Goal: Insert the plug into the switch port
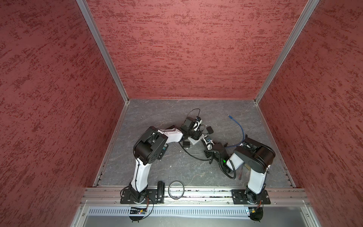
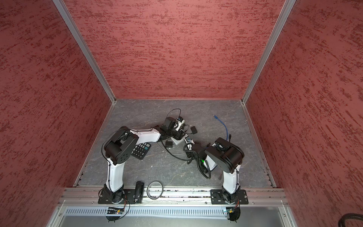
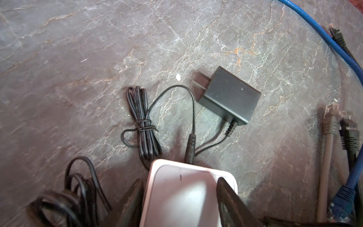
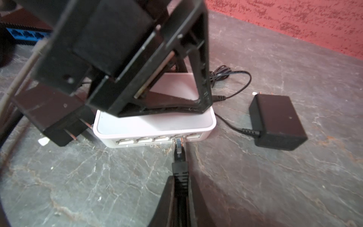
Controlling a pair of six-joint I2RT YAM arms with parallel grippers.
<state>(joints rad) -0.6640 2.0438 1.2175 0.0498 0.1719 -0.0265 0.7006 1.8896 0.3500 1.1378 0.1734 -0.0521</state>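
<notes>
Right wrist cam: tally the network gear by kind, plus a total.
Network switches: 2, white network switch and black switch with blue ports
Power adapters: 2, black power adapter and second power adapter
Ethernet cables: 2, black Ethernet cable and gray Ethernet cable
Total: 6

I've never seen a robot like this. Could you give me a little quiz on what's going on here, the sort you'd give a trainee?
1. True or false: the left pincer clamps the white switch from both sides.
2. What does the right pincer hold? A) a spoon B) a black cable plug C) a coin
3. How many ports show on the switch's front face?
Key: 1 false; 2 B; 3 five.
</notes>
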